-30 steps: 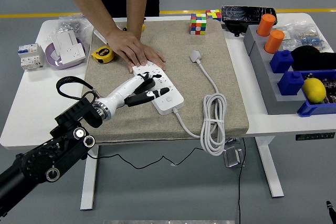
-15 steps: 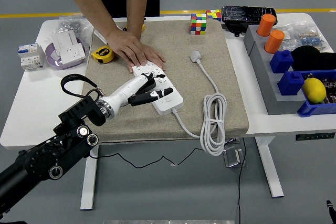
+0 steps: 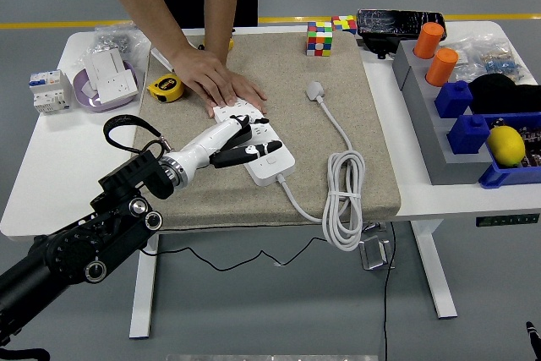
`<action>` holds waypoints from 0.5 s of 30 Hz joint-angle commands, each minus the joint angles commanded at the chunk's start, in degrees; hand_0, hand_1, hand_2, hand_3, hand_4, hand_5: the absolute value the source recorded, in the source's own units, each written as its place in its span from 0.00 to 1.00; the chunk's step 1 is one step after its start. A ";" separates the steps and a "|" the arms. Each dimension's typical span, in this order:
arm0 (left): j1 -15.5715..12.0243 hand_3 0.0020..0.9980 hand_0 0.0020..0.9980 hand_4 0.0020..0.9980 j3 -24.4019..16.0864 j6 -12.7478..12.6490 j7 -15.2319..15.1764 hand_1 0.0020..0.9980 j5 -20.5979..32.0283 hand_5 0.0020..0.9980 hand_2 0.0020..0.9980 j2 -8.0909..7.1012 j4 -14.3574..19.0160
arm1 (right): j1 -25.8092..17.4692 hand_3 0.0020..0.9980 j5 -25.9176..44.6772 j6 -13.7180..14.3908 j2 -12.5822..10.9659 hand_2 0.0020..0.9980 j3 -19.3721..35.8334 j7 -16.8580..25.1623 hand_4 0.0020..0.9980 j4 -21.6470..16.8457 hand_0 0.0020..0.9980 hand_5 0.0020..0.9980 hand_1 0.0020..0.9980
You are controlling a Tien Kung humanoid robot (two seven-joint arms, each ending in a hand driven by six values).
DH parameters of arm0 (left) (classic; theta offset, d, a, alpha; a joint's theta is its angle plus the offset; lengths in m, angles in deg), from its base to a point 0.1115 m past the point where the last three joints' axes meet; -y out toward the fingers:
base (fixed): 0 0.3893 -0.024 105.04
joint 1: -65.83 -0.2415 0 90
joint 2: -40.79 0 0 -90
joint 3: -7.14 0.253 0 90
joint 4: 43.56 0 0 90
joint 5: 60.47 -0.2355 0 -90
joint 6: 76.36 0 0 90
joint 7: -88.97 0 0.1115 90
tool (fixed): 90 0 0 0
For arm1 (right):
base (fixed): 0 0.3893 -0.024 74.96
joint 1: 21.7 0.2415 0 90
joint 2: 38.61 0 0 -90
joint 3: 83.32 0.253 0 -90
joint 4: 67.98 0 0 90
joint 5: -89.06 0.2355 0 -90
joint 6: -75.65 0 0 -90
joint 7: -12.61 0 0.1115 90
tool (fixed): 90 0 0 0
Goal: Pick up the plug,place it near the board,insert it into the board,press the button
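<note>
Left hand: my left hand (image 3: 241,143) comes in from seven o'clock and lies over the power strip (image 3: 258,148); fingers (image 3: 252,152) loosely extended, gripping nothing, one black-tipped finger stretched toward the button (image 3: 275,147).
Right hand: only a black fingertip in view, at the lower right edge.
Power strip: white, lying slantwise on the tan mat (image 3: 279,116) near the middle of the tabletop (image 3: 51,175); its far end at eleven o'clock is pinned flat by the person's hand (image 3: 215,79).
Plug: the white plug (image 3: 315,90) lies loose on the mat at two o'clock from the strip, well apart from it and not inserted in any socket I can make out; its cord (image 3: 345,200) runs down to a coil at the mat's five o'clock corner.
Step in hand: I judge this to be the button press. I'd bring one fingertip straight down on the button, keep the other fingers off the sockets, and let the person's hand stop the strip sliding.
Left surroundings: a circuit breaker (image 3: 46,90), a purple dish (image 3: 93,99) with white sockets, and a yellow tape measure (image 3: 166,87) at ten o'clock, all clear of my reach.
Right surroundings: Rubik's cubes (image 3: 319,38) at one o'clock; orange cylinders (image 3: 435,52), blue bins (image 3: 499,154) and a lemon (image 3: 505,144) at three o'clock, well apart.
In the way: only the person's hand, just beside mine.
</note>
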 joint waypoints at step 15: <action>0.62 0.91 1.00 1.00 0.38 -0.39 -0.69 0.99 -1.69 1.00 0.94 0.37 -2.57 | -0.29 0.85 0.05 0.02 -0.11 0.83 -0.28 -0.02 1.00 -0.02 0.95 1.00 0.89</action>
